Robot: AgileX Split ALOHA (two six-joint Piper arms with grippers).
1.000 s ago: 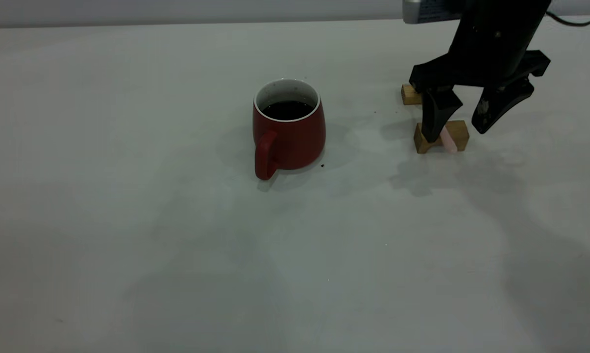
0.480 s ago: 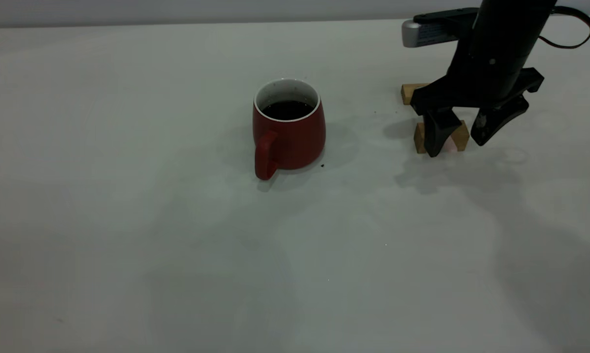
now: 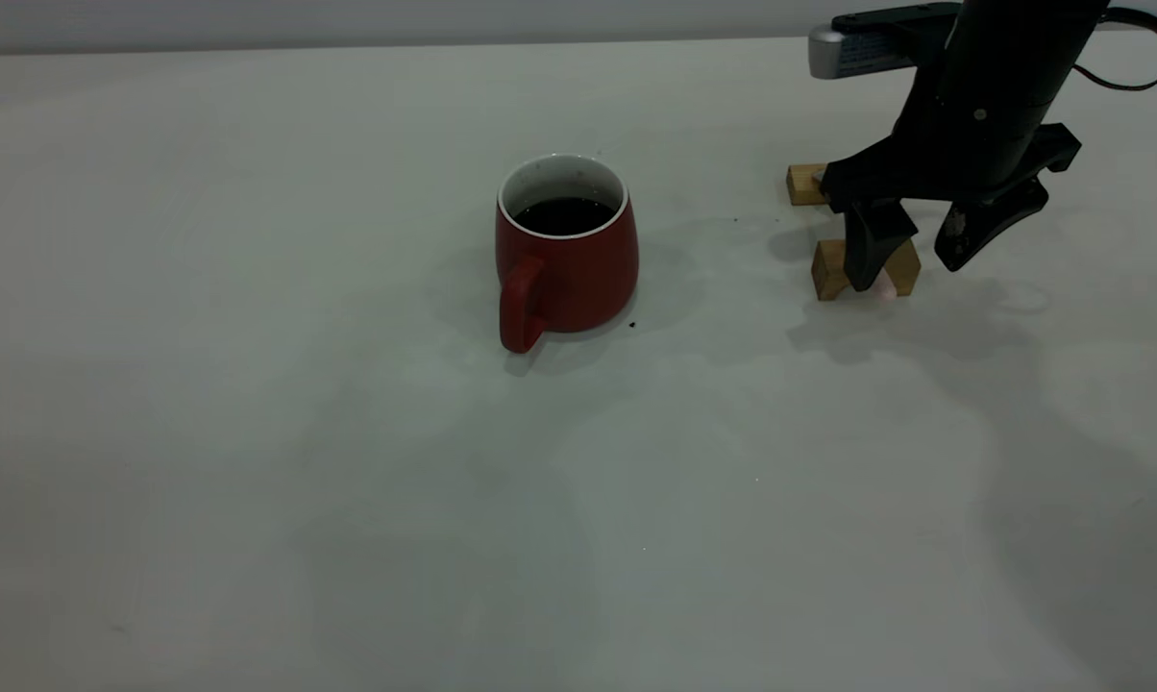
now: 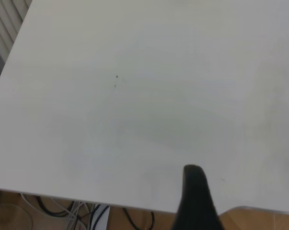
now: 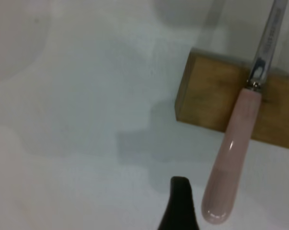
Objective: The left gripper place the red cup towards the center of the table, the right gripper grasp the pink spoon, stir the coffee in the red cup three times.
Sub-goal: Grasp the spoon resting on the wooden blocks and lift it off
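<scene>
Now right pincer [image 3: 910, 259] seemingly lower over pink spoon [image 5: 229, 165].

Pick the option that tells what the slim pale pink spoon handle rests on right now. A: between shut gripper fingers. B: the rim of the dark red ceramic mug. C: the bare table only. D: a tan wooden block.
D: in the right wrist view the pale pink spoon handle lies across the tan wooden block, while the black right gripper stands open over it, and the dark red ceramic mug sits apart.
</scene>
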